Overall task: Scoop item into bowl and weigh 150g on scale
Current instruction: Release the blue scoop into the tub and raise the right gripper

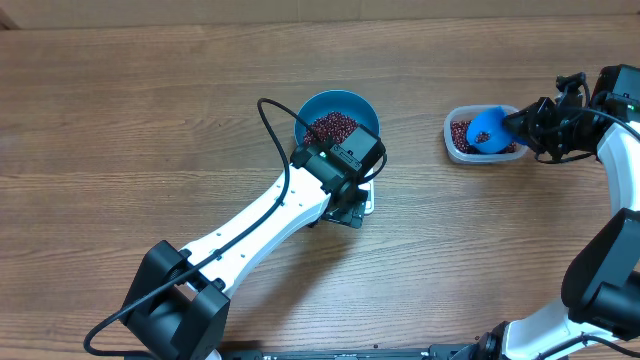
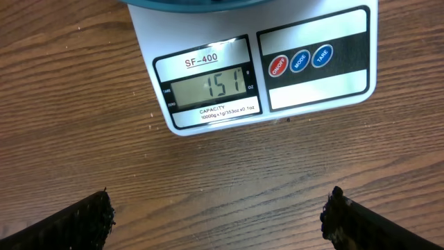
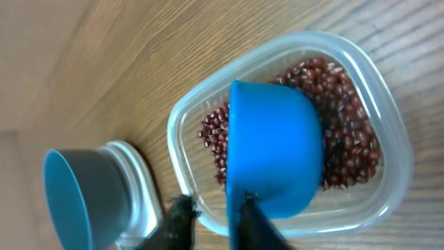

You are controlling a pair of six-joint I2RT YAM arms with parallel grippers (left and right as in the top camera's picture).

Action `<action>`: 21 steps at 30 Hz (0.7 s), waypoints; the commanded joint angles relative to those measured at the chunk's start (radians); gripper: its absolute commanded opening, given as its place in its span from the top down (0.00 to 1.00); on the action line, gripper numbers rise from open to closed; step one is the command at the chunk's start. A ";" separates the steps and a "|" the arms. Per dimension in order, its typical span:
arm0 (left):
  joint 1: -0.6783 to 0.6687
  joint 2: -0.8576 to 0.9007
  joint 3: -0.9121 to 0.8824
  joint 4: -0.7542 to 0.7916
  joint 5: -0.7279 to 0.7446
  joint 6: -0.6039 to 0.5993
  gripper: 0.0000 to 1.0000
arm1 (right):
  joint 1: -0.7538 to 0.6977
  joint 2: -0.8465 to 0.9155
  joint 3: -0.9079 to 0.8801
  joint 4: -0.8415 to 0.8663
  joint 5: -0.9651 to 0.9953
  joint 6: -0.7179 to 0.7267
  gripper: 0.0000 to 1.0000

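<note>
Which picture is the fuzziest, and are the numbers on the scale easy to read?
Left wrist view: the scale is sharp and evenly lit, its digits easy to read. Right wrist view: fuzziest, the bowl at the left edge is soft, the fingers a dark blur; the scoop is clearer. Overhead view: even light, soft shadows.

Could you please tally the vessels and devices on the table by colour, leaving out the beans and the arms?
Blue: 2, the bowl and the scoop
Clear: 1, the plastic tub
White: 1, the scale
Total: 4
</note>
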 commanded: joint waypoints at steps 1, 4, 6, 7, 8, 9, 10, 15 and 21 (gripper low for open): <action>0.004 -0.027 -0.005 0.000 -0.017 -0.013 0.01 | 0.003 0.003 -0.003 0.006 0.015 -0.006 0.48; 0.004 -0.027 -0.005 0.001 -0.017 -0.013 0.00 | 0.003 0.003 -0.003 0.009 0.069 -0.006 0.26; 0.004 -0.027 -0.005 0.000 -0.017 -0.013 0.01 | 0.003 0.003 -0.003 0.010 0.114 -0.006 0.20; 0.004 -0.027 -0.005 0.000 -0.017 -0.013 0.00 | 0.003 0.003 -0.003 0.010 0.134 -0.006 0.18; 0.004 -0.027 -0.005 0.000 -0.017 -0.013 0.00 | 0.003 0.003 -0.003 0.010 0.153 -0.006 0.18; 0.004 -0.027 -0.005 0.000 -0.017 -0.013 0.00 | 0.003 0.003 -0.003 0.014 0.171 -0.006 0.17; 0.004 -0.027 -0.005 0.000 -0.017 -0.013 0.01 | 0.003 0.003 -0.003 0.021 0.188 -0.006 0.16; 0.004 -0.027 -0.005 0.000 -0.017 -0.013 0.00 | 0.003 0.003 -0.003 0.082 0.232 -0.002 0.12; 0.004 -0.027 -0.005 0.000 -0.017 -0.013 0.01 | 0.003 0.003 -0.003 0.143 0.230 0.028 0.08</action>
